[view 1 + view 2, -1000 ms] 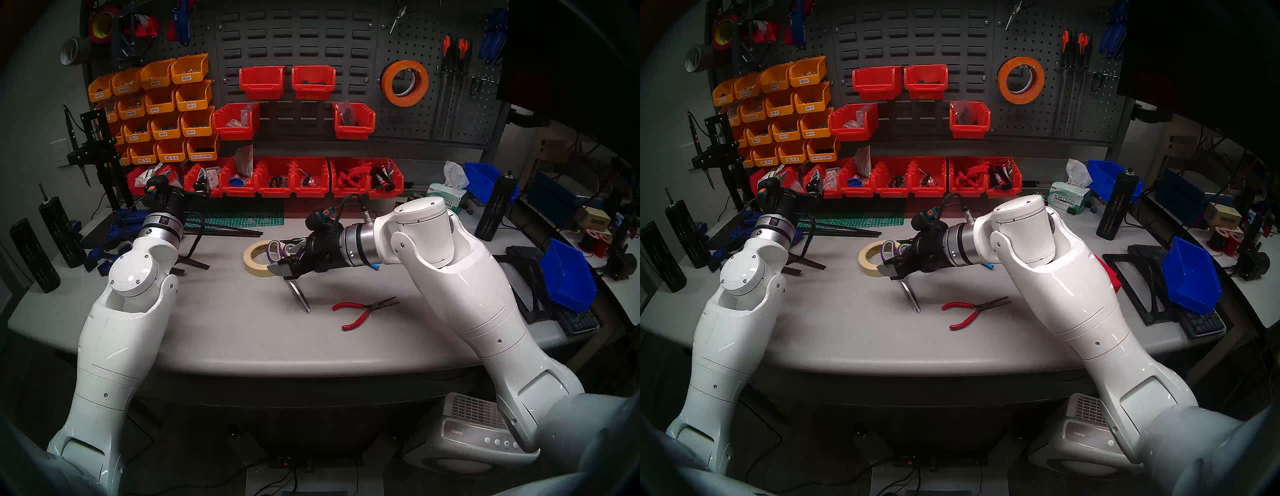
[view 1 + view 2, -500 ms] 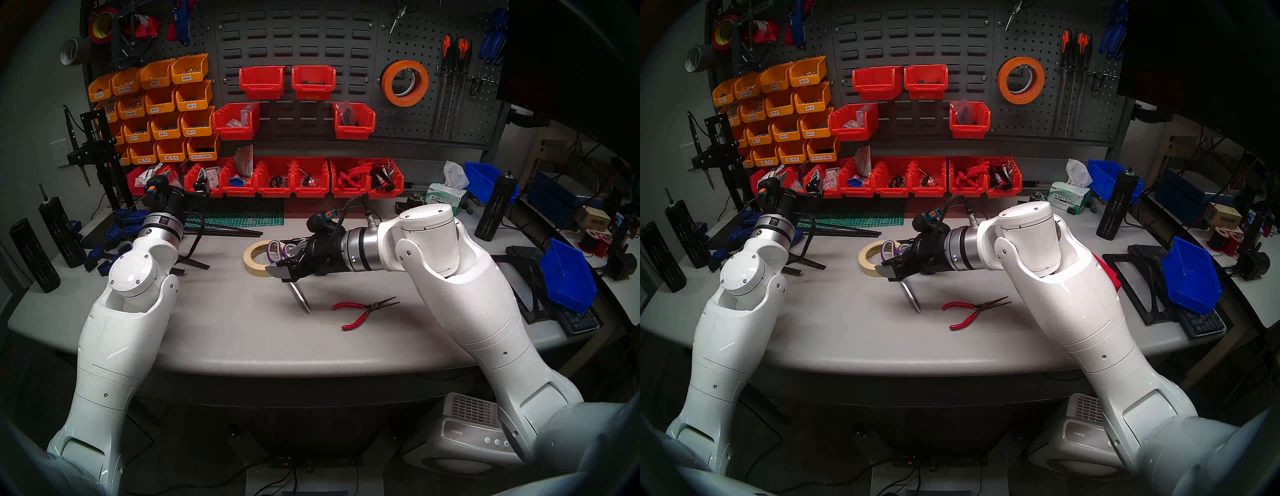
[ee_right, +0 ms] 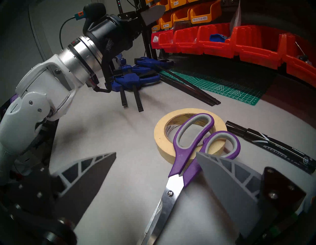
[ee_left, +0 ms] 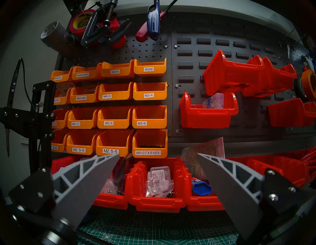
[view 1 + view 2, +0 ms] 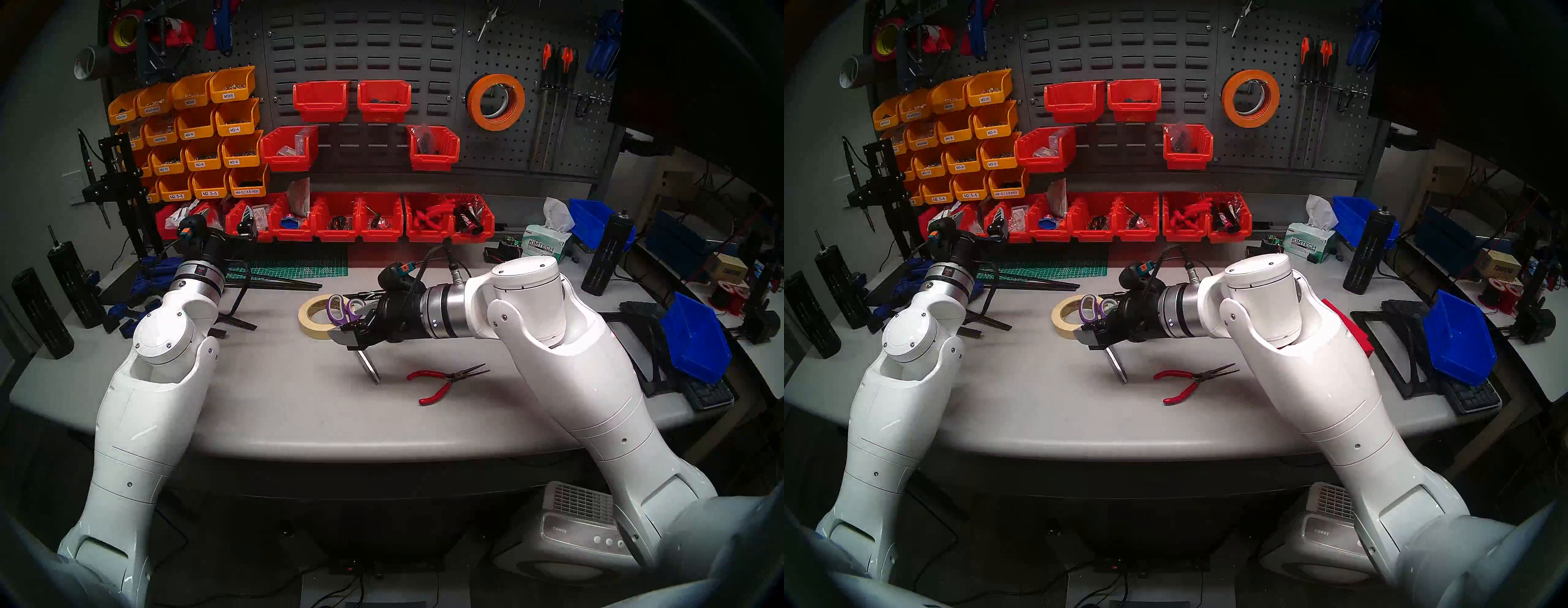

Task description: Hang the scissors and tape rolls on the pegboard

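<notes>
The scissors [image 5: 339,310] [image 3: 171,193] have purple handles and silver blades. Their handles rest on the cream tape roll [image 5: 307,327] [image 3: 162,136], and the blade tips touch the table. My right gripper [image 5: 345,320] [image 3: 156,153] is open, low over the scissors where handles meet blades. The scissors lie between its fingers, nearer the one at the right of the wrist view. An orange tape roll [image 5: 496,102] hangs on the pegboard [image 5: 500,55]. My left gripper [image 5: 248,227] [image 4: 158,154] is open and empty in front of the red bins at the back left.
Red-handled pliers [image 5: 445,380] lie right of the blade tips. A black marker [image 3: 273,147] lies just right of the roll. Blue clamps [image 3: 136,77] and black bars sit by my left arm, beside a green cutting mat [image 5: 297,265]. A row of red bins [image 5: 339,216] lines the back.
My right gripper has pulled back a little to the right, so more of the purple handles shows. The scissors, roll and left arm have not moved.
</notes>
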